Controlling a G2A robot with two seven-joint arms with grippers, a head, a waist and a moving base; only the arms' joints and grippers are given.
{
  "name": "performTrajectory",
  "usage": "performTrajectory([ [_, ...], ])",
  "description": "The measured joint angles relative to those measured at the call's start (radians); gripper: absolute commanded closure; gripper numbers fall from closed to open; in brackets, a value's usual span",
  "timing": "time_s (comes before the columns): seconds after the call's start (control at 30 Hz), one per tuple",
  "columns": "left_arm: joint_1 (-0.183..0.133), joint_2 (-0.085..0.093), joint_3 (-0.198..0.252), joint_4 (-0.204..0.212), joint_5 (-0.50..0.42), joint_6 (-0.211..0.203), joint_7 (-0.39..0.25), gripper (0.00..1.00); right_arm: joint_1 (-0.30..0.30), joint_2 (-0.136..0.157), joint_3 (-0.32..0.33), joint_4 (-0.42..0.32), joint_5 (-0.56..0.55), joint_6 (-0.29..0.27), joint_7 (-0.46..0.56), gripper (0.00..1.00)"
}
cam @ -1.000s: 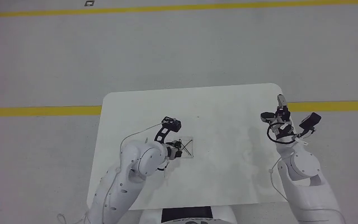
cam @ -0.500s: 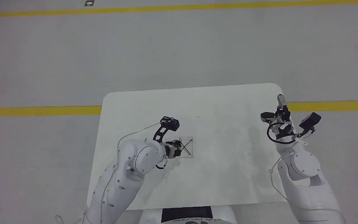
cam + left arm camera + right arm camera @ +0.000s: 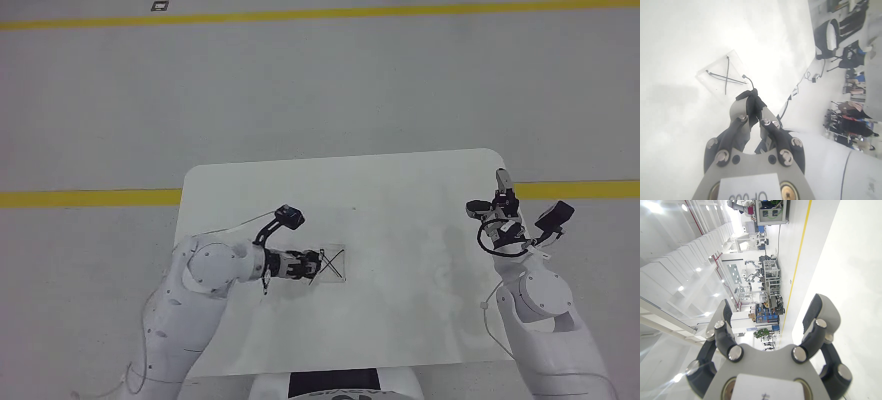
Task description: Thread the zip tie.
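Pinching a black zip tie [image 3: 751, 81], my left gripper [image 3: 753, 94] has its jaws pressed together on the strap, and the tie's square head projects past the tips toward a clear tray [image 3: 735, 56]. The left wrist view resolves the tray contents: three more zip ties [image 3: 726, 79] lie there, two nearly side by side and one crossing them, flat on the tray floor. The held tie's head is near the tray's edge; I cannot tell whether it touches. The top view gives the layout: the tray sits near the middle of the white desk [image 3: 400, 320], with the left gripper just beside its left edge. The crossed ties read there as a dark X, and the held tie is too fine to tell. My right gripper [image 3: 772, 308] is at the desk's right edge, well apart from the tray. The right wrist view shows its jaws spread wide, pointing out past the desk toward the room.
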Motion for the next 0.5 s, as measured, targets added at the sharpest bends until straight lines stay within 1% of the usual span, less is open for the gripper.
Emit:
performTrajectory([
  [0.03, -0.009, 0.002, 0.002, 0.016, -0.034, -0.018, -0.014, 1.0, 0.0, 0.0, 0.0, 0.0, 0.0, 0.0, 0.0, 0.0],
  [0.07, -0.022, 0.006, 0.009, 0.032, -0.073, -0.022, -0.035, 1.0, 0.0, 0.0, 0.0, 0.0, 0.0, 0.0, 0.0, 0.0],
  [0.13, -0.035, 0.01, 0.019, 0.041, -0.095, -0.016, -0.057, 1.0, 0.0, 0.0, 0.0, 0.0, 0.0, 0.0, 0.0, 0.0],
  [0.4, -0.034, 0.01, 0.022, 0.044, -0.097, -0.014, -0.052, 1.0, 0.0, 0.0, 0.0, 0.0, 0.0, 0.0, 0.0, 0.0],
  [0.43, -0.035, 0.01, 0.024, 0.055, -0.114, -0.013, -0.046, 1.0, 0.0, 0.0, 0.0, 0.0, 0.0, 0.0, 0.0, 0.0],
  [0.5, -0.054, 0.016, 0.012, 0.1, -0.165, -0.01, -0.035, 1.0, 0.0, 0.0, 0.0, 0.0, 0.0, 0.0, 0.0, 0.0],
])
